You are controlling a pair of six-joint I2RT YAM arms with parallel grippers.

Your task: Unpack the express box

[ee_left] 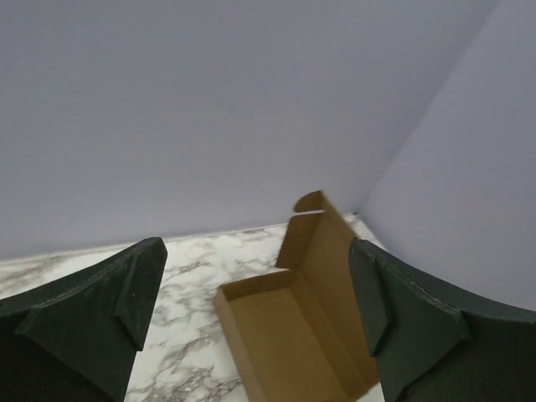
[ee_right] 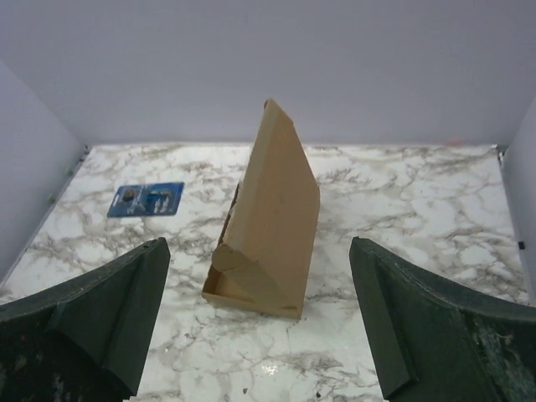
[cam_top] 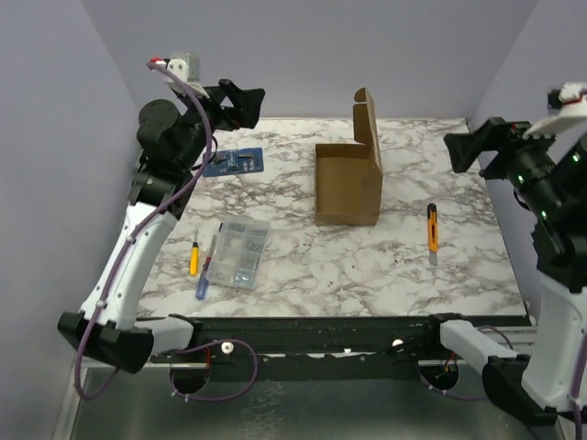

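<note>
While the left gripper [cam_top: 244, 103] and right gripper [cam_top: 471, 148] hover raised at either side, jaws spread wide and empty, the express box [cam_top: 348, 188] sits mid-table with its lid upright. An orange utility knife [cam_top: 432, 229] lies right of it. A clear organizer case [cam_top: 240, 252] and two screwdrivers [cam_top: 194, 258] lie near left, and a blue blister card [cam_top: 235, 162] far left.

I'm counting now: one cardboard express box [cam_top: 348, 188], one clear organizer case [cam_top: 240, 252], one blue packet [cam_top: 236, 162], one orange utility knife [cam_top: 432, 229], and two screwdrivers, the yellow-handled screwdriver [cam_top: 194, 258] and the blue-handled screwdriver [cam_top: 204, 282].
</note>
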